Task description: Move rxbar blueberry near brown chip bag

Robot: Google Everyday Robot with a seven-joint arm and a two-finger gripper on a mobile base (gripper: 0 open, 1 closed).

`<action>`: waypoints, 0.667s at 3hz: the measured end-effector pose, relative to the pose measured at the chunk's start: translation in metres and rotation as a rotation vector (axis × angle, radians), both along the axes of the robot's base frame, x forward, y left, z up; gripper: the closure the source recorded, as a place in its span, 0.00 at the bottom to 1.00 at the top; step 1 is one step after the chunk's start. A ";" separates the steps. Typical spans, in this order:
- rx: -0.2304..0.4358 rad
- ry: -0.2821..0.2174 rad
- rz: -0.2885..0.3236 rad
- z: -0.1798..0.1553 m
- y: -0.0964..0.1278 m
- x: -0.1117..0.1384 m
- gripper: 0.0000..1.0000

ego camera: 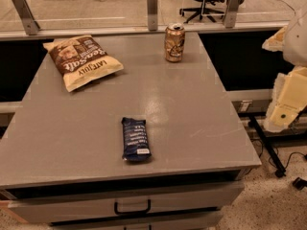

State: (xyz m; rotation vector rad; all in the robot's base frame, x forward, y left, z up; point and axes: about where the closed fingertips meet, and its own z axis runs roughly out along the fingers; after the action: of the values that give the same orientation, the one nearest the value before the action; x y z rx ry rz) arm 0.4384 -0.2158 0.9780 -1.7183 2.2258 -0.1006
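The rxbar blueberry (pixel 135 139), a small flat dark-blue wrapped bar with white text, lies near the front edge of the grey table (pixel 192 119), about in the middle. The brown chip bag (pixel 81 61), puffy with white "Sea Salt" lettering and cream edges, lies at the back left of the table. The two are well apart. My gripper (pixel 288 99), a cream-white shape, is at the right edge of the camera view, off the table's right side, far from both the bar and the bag.
A bronze soda can (pixel 174 42) stands upright at the back of the table, right of centre. A glass railing with metal posts (pixel 152 7) runs behind the table. A drawer with a black handle (pixel 132 207) sits below the front edge. Cables lie on the floor at the right.
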 end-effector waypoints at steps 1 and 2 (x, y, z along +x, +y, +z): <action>0.003 -0.001 0.000 0.000 0.000 0.000 0.00; 0.094 0.031 0.018 -0.018 0.033 -0.005 0.00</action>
State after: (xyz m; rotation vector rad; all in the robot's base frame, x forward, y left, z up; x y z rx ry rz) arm 0.4334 -0.1828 0.9598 -1.7000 2.2001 0.0349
